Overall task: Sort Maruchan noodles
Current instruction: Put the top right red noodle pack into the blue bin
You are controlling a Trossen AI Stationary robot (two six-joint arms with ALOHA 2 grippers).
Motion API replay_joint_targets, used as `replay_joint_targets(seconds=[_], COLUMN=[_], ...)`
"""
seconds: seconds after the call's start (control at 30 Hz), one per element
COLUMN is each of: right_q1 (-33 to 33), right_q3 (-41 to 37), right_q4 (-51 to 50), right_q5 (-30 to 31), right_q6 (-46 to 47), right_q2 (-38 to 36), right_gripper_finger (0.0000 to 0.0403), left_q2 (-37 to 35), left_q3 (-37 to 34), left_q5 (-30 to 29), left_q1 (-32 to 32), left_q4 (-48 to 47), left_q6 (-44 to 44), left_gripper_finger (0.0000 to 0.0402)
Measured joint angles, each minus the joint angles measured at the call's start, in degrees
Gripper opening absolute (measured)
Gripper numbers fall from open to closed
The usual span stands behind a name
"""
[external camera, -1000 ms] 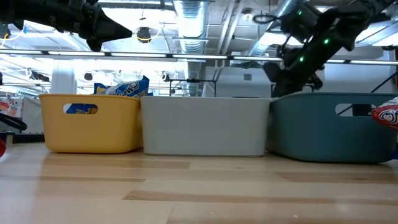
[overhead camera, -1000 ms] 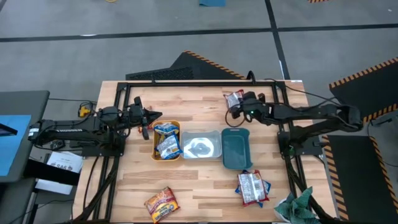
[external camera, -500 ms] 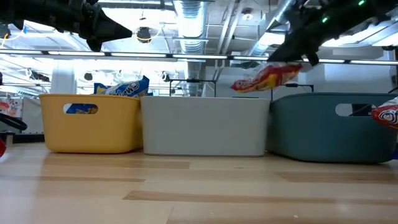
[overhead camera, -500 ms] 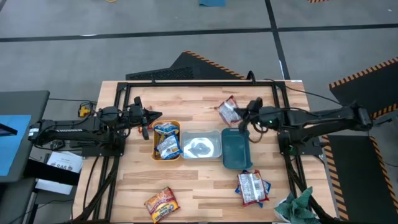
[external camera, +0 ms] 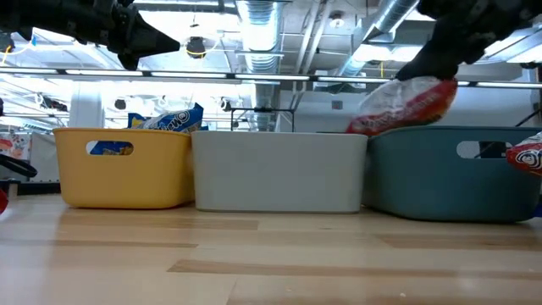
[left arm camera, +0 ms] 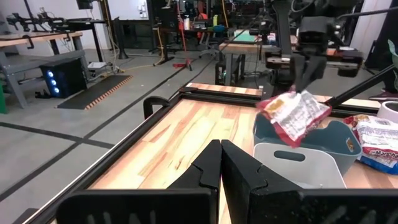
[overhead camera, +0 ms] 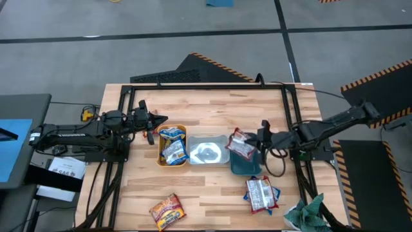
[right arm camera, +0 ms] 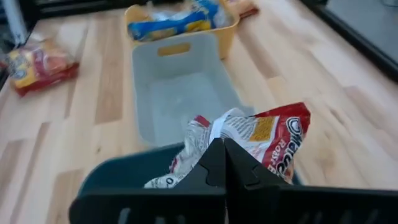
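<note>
Crinkled white-and-red packet in right hand

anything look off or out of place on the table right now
Nothing spilled or damaged. One thing stands out: two blue-and-yellow packets poke above the rim of the orange tray. The right tool holds a white-and-red packet crumpled and tilted over the teal tray.

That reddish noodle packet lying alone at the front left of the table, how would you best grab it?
Come straight down on the red-orange packet and pinch across its narrower width or a crimped end. It lies flat on the bare table, so probably no side gap for fingers.
</note>
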Motion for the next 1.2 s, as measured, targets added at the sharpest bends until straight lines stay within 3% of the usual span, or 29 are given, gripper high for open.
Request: replay_joint_targets(seconds=[0.53, 0.73, 1.2], right_q1=[1.5, 1.5, 1.4], right_q3=[0.0, 0.0, 0.0], right_q4=[-9.6, -11.2, -17.5], right_q5=[-0.9, -7.2, -12.2], right_q6=[6.6, 11.1, 13.6], right_q2=[0.1, 0.5, 0.5], right_gripper_finger=[0.0007, 0.0007, 0.0013], left_q2=[0.0, 0.0, 0.0], left_q3=[0.0, 0.0, 0.0], left_q5=[0.0, -0.1, -0.1], left_q1=[0.0, 0.0, 0.0], left_q4=[0.0, -0.1, -0.1], left_q6=[-0.4, -0.5, -0.5], left_gripper_finger=[0.0000, 0.0000, 0.0000])
